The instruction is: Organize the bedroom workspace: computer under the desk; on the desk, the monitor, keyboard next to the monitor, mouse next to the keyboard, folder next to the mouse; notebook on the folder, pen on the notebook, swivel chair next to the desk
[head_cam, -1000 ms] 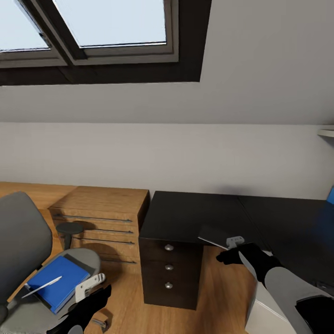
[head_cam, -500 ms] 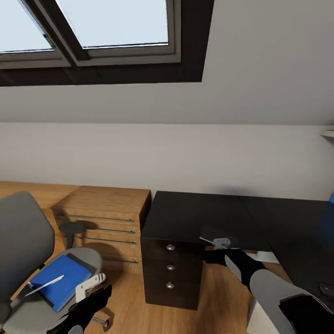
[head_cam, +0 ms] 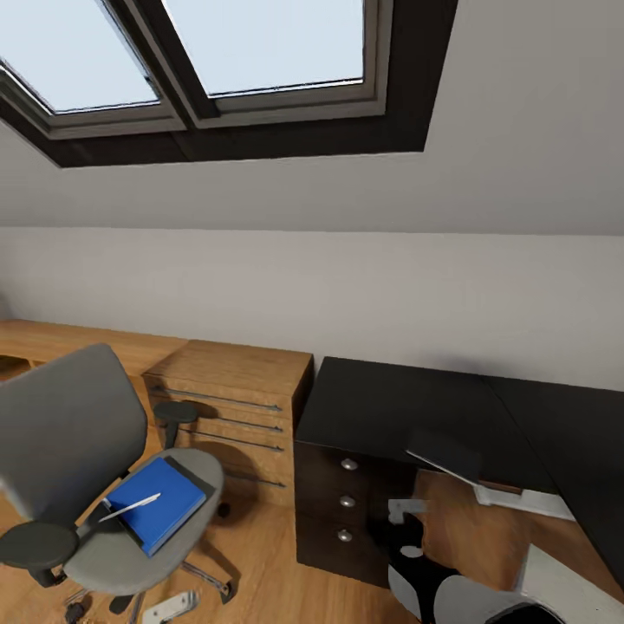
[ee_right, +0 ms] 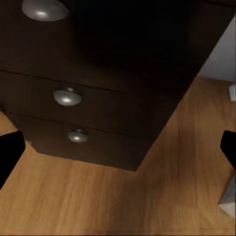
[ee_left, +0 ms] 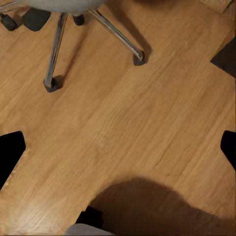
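Observation:
The grey swivel chair [head_cam: 69,425] stands at the left with the blue folder [head_cam: 169,498] on its seat and a thin white pen [head_cam: 130,509] lying on the folder. The grey notebook [head_cam: 444,453] lies at the near edge of the black desk [head_cam: 390,399]. Below it my right gripper [head_cam: 401,513] hangs open and empty in front of the drawers [ee_right: 69,96]. The right wrist view has its dark fingertips [ee_right: 10,152] wide apart. My left gripper [head_cam: 178,604] is low beside the chair, open over the floor near the chrome chair base [ee_left: 59,44].
A light wooden low cabinet [head_cam: 234,381] stands between the chair and the desk. A white-grey box, probably the computer [head_cam: 559,585], sits on the floor at the lower right below the desk. Skylight windows [head_cam: 260,43] are set in the sloped ceiling.
The camera has turned, shifting everything rightward. My right gripper has let go of the notebook, which stays on the desk, and dropped in front of the drawers. My left gripper has sunk lower.

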You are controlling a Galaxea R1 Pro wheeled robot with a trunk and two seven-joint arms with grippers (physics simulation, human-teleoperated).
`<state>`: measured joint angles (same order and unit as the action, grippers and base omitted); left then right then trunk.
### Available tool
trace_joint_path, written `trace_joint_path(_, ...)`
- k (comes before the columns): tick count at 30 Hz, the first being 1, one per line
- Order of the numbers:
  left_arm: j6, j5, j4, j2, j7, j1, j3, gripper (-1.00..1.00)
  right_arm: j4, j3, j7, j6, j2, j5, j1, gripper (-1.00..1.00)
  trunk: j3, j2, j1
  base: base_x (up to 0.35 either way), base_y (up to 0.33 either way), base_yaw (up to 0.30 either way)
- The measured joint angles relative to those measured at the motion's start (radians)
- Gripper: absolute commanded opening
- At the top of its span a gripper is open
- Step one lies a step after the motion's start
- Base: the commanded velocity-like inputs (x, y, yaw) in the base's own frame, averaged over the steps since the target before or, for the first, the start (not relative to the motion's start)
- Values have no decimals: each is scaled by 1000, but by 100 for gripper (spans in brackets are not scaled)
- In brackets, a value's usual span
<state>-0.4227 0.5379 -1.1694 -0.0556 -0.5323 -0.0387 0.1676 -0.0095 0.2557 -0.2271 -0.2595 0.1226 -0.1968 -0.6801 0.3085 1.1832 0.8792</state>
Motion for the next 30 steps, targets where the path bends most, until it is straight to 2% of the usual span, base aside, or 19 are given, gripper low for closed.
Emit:
trace_joint_path(1,50,-17,50,0,1,0,0,100,3,-2,-11,-42,0,-1,32,100,0,0,0,0,0,277)
trace_joint_path(2,183,-34,147,2,2,0,2,100,5,-1,-23,-130,0,-2,94,100,0,0,0,0,0,277)
trace_joint_path(4,320,-43,267,4,3,0,29,100,8,-4,-28,-206,-2,-6,158,100,0,0,0,0,0,281)
trace_joint_path(5,470,-63,409,5,6,-1,129,100,13,-6,-28,-248,-4,-9,198,100,0,0,0,0,0,285)
trace_joint_path(6,532,-68,471,4,7,-1,162,100,17,-4,-28,-255,-4,-8,206,100,0,0,0,0,0,285)
trace_joint_path(7,560,-70,486,4,7,0,174,100,19,-4,-28,-257,-5,-8,208,100,0,0,0,0,0,287)
trace_joint_path(8,619,-72,515,5,8,0,195,100,21,-4,-28,-261,-4,-10,213,100,0,0,0,0,0,287)
trace_joint_path(13,671,-73,554,8,8,0,214,100,21,-5,-28,-268,-4,-11,216,100,0,0,0,0,0,289)
trace_joint_path(30,690,-68,576,11,7,0,217,100,22,-4,-27,-270,-9,-9,218,100,1,0,0,0,0,266)
